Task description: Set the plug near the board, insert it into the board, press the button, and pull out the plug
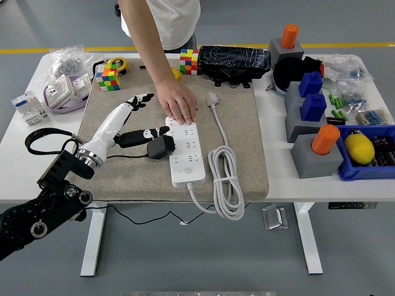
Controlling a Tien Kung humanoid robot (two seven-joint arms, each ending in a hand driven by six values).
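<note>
Plug (160, 147) lies loose beside the board (186, 151), just off the left hand's (133, 120) spread fingers; a person's hand (178, 103) steadies the board.

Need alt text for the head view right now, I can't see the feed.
The robot's left hand, fingers spread, is held above the mat beside a black plug lying just left of the white power strip. A person's hand presses the strip's far end. The right arm is out of view.
</note>
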